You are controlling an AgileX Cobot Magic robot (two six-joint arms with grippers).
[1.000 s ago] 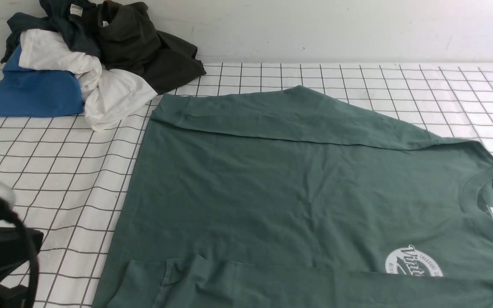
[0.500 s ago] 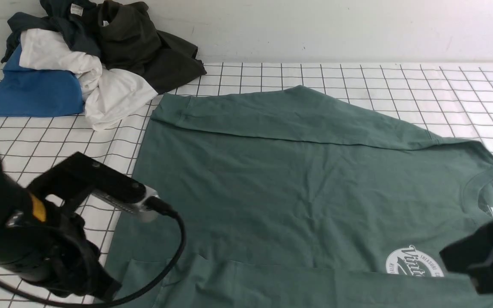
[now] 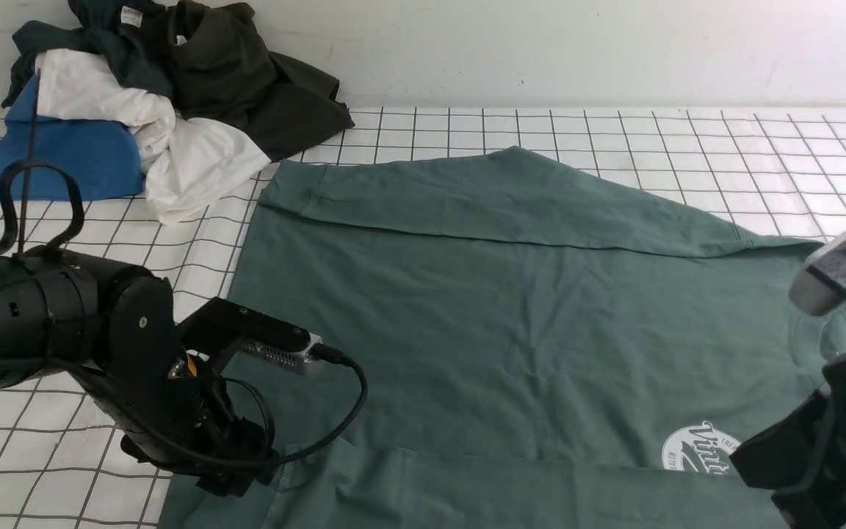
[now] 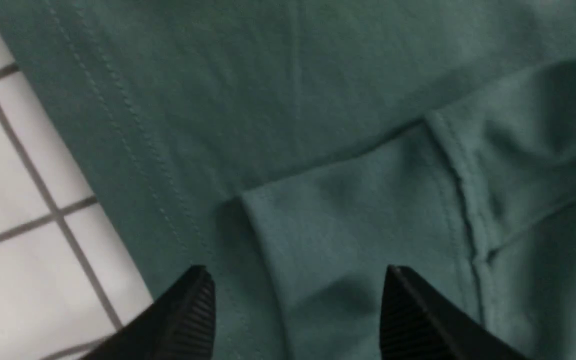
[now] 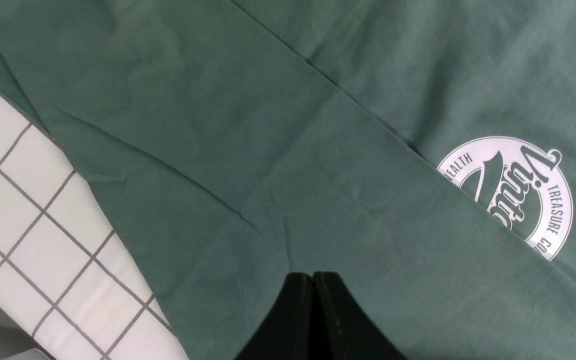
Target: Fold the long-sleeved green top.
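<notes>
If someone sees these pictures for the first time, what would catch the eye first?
The green long-sleeved top covers most of the gridded table, sleeves folded in, its round white logo near the right gripper, which is shut. The left gripper hangs open over the cuff at the top's near-left corner. A heap of blue, white and dark clothes lies far left.

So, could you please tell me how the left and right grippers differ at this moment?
The left gripper has its jaws spread wide; the right gripper has them pressed together. The left gripper is over the sleeve cuff; the right gripper is over cloth near the white logo. Both hang above the green long-sleeved top, and neither holds cloth.
</notes>
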